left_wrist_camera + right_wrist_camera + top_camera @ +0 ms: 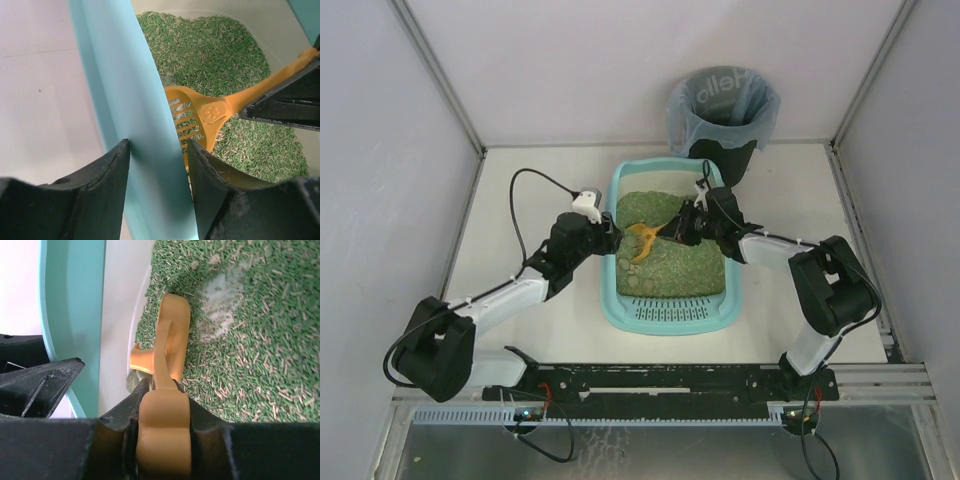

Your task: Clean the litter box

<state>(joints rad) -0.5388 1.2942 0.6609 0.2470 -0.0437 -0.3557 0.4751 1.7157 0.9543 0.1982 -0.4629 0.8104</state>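
Near edge: both arm bases on the rail, arms reaching forward over the white table (520, 190). The litter box (609, 300) sits mid-table between the arms, long axis running away from the bases, slotted grille ledge (670, 312) at the near end, green litter (685, 270) filling the rest. Left gripper (605, 238) at the box's left wall, about halfway along. The wrist view shows the jaws partly closed and straddling the teal wall (135, 100), one finger (107, 185) outside and the other inside, both pressed against the plastic as far as can be seen: a clamp on the wall. Right gripper (678, 228) reaches in over the litter from the right. Its jaws are pinched tight on the handle of an orange scoop (642, 240), handle end bulging between the fingers (120, 425). Scoop (170, 330) angled down toward the left wall, slotted head (187, 120) at the litter just inside the wall, close to the left gripper's inner finger. Pale scraped patch (220, 290) in the litter beyond the scoop. Far end: black bin (725, 110) with a grey-blue bag liner, standing just past the box's far right corner, against the back wall.
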